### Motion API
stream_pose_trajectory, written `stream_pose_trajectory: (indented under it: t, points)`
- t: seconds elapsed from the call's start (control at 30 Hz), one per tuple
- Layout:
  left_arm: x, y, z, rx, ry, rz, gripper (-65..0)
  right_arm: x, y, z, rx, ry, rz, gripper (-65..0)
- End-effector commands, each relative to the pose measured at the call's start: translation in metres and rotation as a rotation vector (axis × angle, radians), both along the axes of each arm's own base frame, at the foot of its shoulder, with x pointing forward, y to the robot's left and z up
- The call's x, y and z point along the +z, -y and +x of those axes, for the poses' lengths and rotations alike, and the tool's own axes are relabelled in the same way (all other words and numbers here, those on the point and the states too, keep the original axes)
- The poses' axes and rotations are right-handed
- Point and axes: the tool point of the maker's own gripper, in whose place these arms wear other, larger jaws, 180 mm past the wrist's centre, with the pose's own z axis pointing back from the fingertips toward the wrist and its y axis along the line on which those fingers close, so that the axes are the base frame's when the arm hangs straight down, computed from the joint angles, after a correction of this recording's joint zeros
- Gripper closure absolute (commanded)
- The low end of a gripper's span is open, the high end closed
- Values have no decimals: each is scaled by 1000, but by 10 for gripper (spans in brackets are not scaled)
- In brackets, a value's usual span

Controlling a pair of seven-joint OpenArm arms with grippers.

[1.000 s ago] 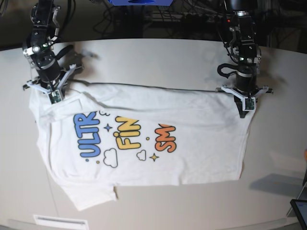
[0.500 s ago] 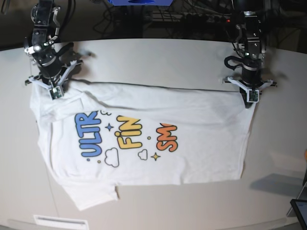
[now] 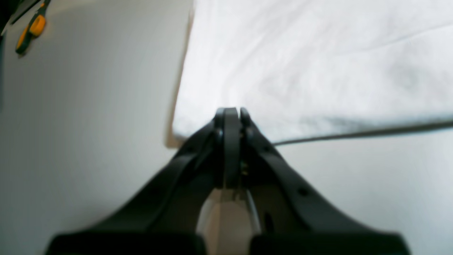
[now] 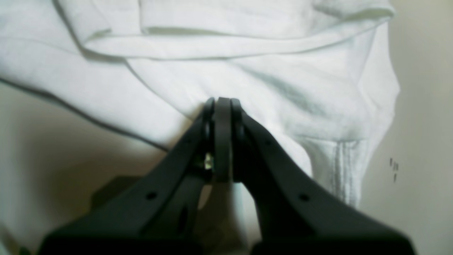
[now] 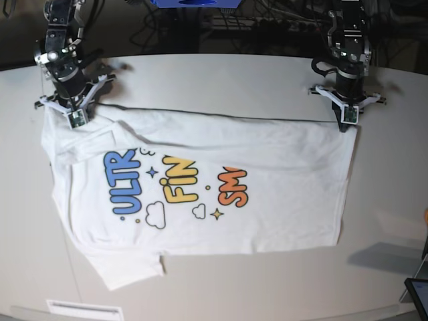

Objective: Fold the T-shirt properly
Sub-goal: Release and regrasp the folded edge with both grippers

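The T-shirt (image 5: 200, 194) lies spread on the pale table (image 5: 221, 77), print side up. Its long axis runs across the base view, left to right. The collar end with the sleeves sits at that view's left; the straight hem sits at its right. The lettering reads sideways, with blue "ULTR" nearest the collar end, yellow "FIN" in the middle and orange "SM" toward the hem. The far long edge is folded over and drawn in a nearly straight line between the two grippers.

The left gripper (image 5: 346, 120) is at the far hem corner, on the base view's right. Its fingers are pressed together with white cloth pinched at the tips. The right gripper (image 5: 75, 120) is at the far shoulder corner, on the base view's left. Its fingers are likewise closed tight on a bunch of cloth.

The left wrist view shows the cloth corner held at the fingertips (image 3: 230, 115), the straight side edge and a dark line along the folded edge. It also shows an orange-handled tool (image 3: 32, 30) at the table's margin. The right wrist view shows stacked folds, a ribbed band of fabric and stitched seam lines beside the closed fingertips (image 4: 223, 106). Neither wrist view shows the print.
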Motion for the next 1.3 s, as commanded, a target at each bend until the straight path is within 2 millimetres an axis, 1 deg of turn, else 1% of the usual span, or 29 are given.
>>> stream_pose_trajectory:
  t: [0.0, 0.03, 0.13, 0.2, 0.27, 0.3, 0.37, 0.4, 0.43, 0.47, 0.5, 0.6, 0.67, 0.73, 0.83, 0.9, 0.97, 1.0, 1.03, 1.13, 1.17, 1.27]
  points:
    - [10, -2, 2, -13, 22, 16, 0, -6, 5, -11, 0, -48, -21, -3]
    - [9, -1, -1, -16, 17, 17, 0, -7, 5, -14, 0, -54, -21, -3]
    - [14, 3, -8, -30, 19, 20, 0, -5, 19, -16, -36, -53, -37, -3]
    - [22, 6, -9, -40, 32, 25, 0, -4, 23, -16, -47, -49, -43, -3]
    - [38, 5, -7, -37, 71, 35, 0, -2, 28, -16, -57, -44, -49, -3]
    - [51, 3, -4, -32, 104, 44, 0, 0, 29, -16, -59, -40, -52, -3]
    - [72, 8, 3, -30, 162, 45, 0, 3, 28, -14, -56, -31, -53, -3]
    - [79, 11, 7, -28, 184, 41, 0, 4, 27, -13, -54, -27, -54, -3]
    - [88, 11, 15, -26, 215, 42, 0, 5, 26, -13, -51, -27, -53, -3]
    - [93, 13, 23, -26, 238, 37, 0, 5, 26, -12, -51, -25, -53, -3]
    - [91, 10, 29, -11, 239, 30, 0, 5, 26, -11, -50, -22, -52, -3]
    - [70, 9, 48, 42, 190, -19, 0, 6, 26, -10, -50, -21, -52, -3]
    - [58, 5, 57, 62, 163, -37, 0, 6, 26, -10, -50, -21, -52, -3]
    - [42, 10, 61, 68, 134, -63, 0, 6, 26, -10, -50, -21, -52, -3]
    - [21, 9, 56, 100, 50, -85, 0, 6, 27, -11, -54, -22, -54, -3]
    - [7, 11, 46, 146, -21, -113, 0, 6, 29, -12, -57, -23, -56, -3]
    - [6, 13, 40, 167, -76, -121, 0, 5, 29, -12, -56, -25, -57, -3]
    - [5, 15, 33, 175, -101, -132, 0, 5, 30, -12, -57, -25, -59, -3]
    - [7, 18, 28, 179, -111, -150, 0, 5, 30, -12, -57, -25, -59, -3]
    - [17, 29, 23, 187, -121, -249, 0, 5, 30, -12, -57, -25, -59, -3]
    - [18, 31, 18, 191, -143, -270, 0, 5, 30, -12, -57, -25, -59, -3]
    - [24, 29, 9, 199, -171, -298, 0, 5, 30, -13, -57, -27, -59, -3]
